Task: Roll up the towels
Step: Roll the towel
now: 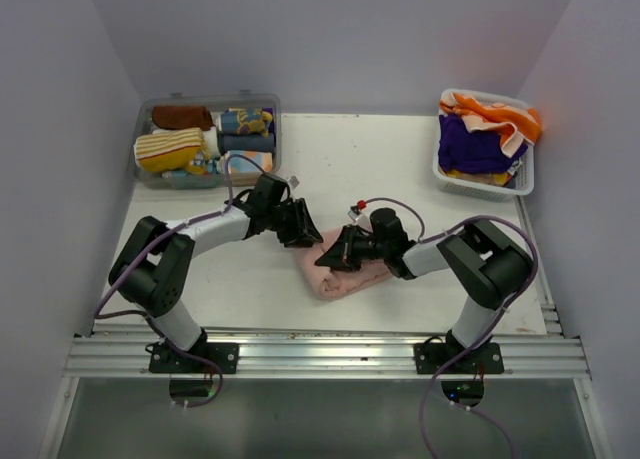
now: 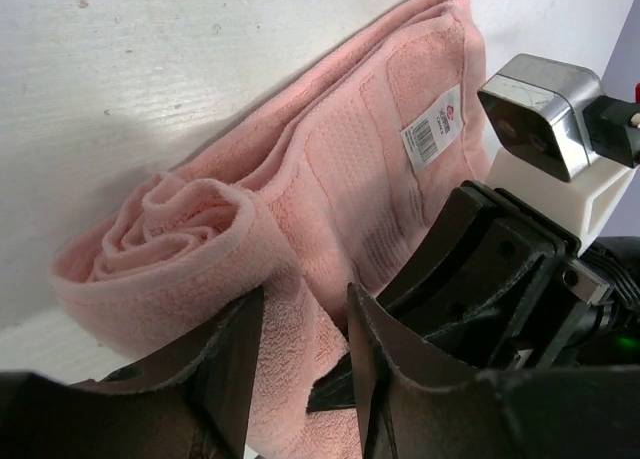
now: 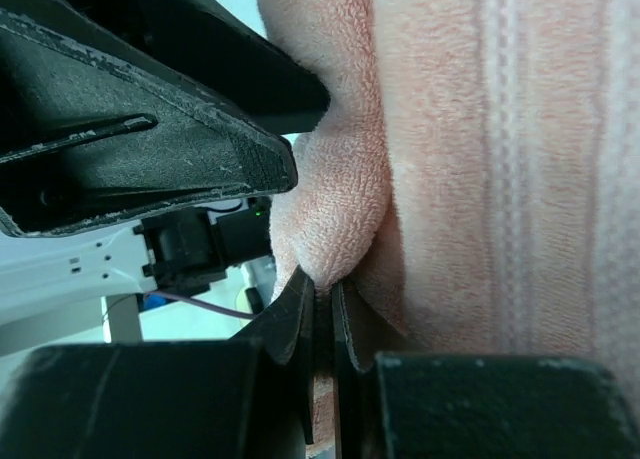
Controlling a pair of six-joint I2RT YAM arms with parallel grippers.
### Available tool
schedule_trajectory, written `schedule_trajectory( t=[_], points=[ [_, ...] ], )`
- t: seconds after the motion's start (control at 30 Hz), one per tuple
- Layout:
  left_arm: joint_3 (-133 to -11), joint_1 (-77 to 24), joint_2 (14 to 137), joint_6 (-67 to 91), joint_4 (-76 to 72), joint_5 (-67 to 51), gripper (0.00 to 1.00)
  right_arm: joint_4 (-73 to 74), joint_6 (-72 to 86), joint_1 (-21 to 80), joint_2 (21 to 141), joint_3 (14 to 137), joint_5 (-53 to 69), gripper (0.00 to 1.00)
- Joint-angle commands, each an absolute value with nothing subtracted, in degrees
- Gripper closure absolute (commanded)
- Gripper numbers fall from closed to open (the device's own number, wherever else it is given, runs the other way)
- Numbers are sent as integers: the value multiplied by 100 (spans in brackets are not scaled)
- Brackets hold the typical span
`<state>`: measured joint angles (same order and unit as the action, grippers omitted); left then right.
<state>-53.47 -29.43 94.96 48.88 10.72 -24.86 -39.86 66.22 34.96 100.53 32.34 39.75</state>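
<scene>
Pinning towel fold with right gripper, jaws clamped on it; straddling rolled end with left gripper, jaws apart, probably to tighten.

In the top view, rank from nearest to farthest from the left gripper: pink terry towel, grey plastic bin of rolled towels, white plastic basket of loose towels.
1. Pink terry towel, mid-table, right beside the left gripper.
2. Grey plastic bin, far-left corner.
3. White plastic basket, far-right corner.
</scene>
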Motion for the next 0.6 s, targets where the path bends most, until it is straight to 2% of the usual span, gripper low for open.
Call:
schedule_trajectory(
  t=[0.0, 0.07, 0.1, 0.23, 0.27, 0.4, 0.57],
  points=[
    [-5528, -2971, 9869, 4729, 782, -2382, 57, -3317, 6277, 3507, 9783, 3191, 3807, 94],
    [-5520, -2979, 10045, 4729, 809, -2417, 58, -2780, 6013, 3516, 9266, 3225, 3570, 84],
    [-5537, -2988, 10081, 4720, 826, -2417, 58, -2046, 5646, 3516, 9064, 3313, 3429, 75],
    [-5616, -2997, 10213, 4615, 949, -2443, 58, 49, 4625, 3691, 7868, 3787, 2088, 56],
    [-5642, -2997, 10222, 4579, 1019, -2452, 58, 462, 4475, 3744, 7449, 3884, 1822, 54],
    [-5599, -3023, 10248, 4526, 1064, -2478, 58, 1947, 3799, 4270, 6813, 4550, 574, 57],
    [-5458, -3023, 10266, 4518, 985, -2522, 58, 2469, 3376, 5255, 7311, 5457, -175, 65]
  ],
)
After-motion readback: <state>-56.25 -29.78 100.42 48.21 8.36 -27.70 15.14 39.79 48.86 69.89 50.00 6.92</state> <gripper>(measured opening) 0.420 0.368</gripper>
